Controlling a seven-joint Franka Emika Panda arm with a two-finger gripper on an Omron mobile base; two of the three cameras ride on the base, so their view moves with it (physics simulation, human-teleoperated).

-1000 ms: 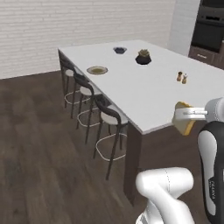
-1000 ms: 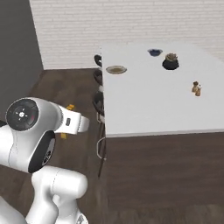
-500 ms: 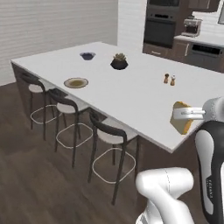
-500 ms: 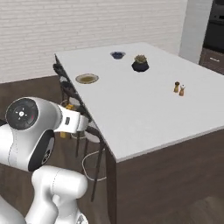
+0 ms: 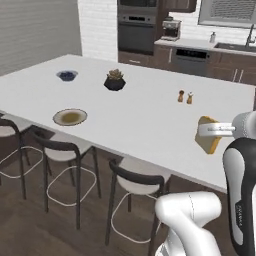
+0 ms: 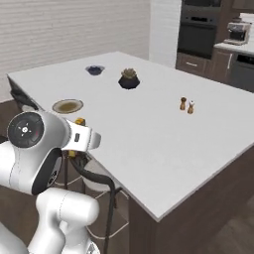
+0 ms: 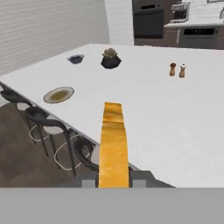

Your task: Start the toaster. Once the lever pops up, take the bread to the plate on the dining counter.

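**Smooth white dining counter, toast in hand**

Matte white dining counter (image 5: 140, 125) carries my round tan plate (image 5: 70, 117), bare inside. My gripper (image 5: 206, 131) is clamped on the squarish yellow-tan bread (image 7: 113, 144), held above the counter's near edge.

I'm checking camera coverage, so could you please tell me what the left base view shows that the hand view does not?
Left base view alone: the window and sink tap at the upper right.

Hand view alone: the bread seen edge-on, running away from the pincer.

Both: the plate, berry bowl, potted plant, two shakers, stools and dining counter.
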